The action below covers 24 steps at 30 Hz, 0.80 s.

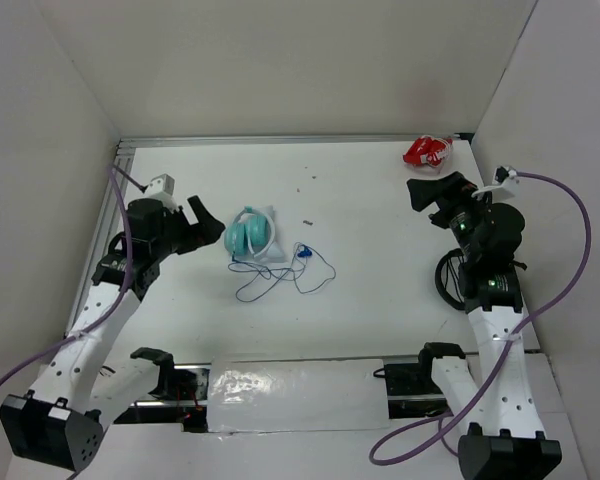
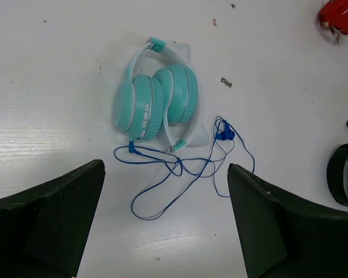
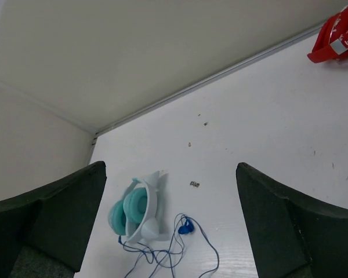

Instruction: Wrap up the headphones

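The teal headphones with white headband and cat-ear tips lie folded on the white table near its middle. Their thin blue cable lies loose and tangled in front of them, the blue plug at their right. My left gripper is open and empty, just left of the headphones. In the left wrist view the headphones and cable lie ahead between the open fingers. My right gripper is open and empty at the far right, well apart from the headphones.
A small red-and-white object lies at the back right corner; it also shows in the right wrist view. A pair of black headphones with a cable lies by the right arm. Small specks dot the table. White walls enclose three sides.
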Motion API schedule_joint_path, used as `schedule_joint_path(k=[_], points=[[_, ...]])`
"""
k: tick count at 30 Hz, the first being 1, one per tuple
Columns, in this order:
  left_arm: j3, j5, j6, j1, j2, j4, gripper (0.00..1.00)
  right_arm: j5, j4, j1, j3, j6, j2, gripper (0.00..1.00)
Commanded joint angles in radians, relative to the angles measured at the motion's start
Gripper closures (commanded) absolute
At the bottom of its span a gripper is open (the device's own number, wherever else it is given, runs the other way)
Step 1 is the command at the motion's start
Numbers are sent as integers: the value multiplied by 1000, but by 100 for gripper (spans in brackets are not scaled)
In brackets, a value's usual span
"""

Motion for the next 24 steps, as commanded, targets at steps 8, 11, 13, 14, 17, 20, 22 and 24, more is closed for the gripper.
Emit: schedule_joint_path(k=[8,11,13,14,17,20,22,24], points=[[213,127,62,57,381,61,1,0,104,153,-52,-152,48,0],[332,98,59,67,575,21,1,65,113,260,-55,-220,108,0],[444,75,47,73,717,-57,1,98,124,294,-55,-234,150,0],[477,43,44,79,754,-77,1,102,124,311,-54,-241,162,0],[580,55,35,96,889,-145,2,127,176,363,-57,-274,194,0],[632,59,41,97,992,-162,8,174,195,395,-60,-283,217,0],[638,84,44,94,1039,-162,10,222,183,400,-46,-277,242,0],[621,79,50,84,1061,-151,12,283,166,400,-26,-254,265,0]])
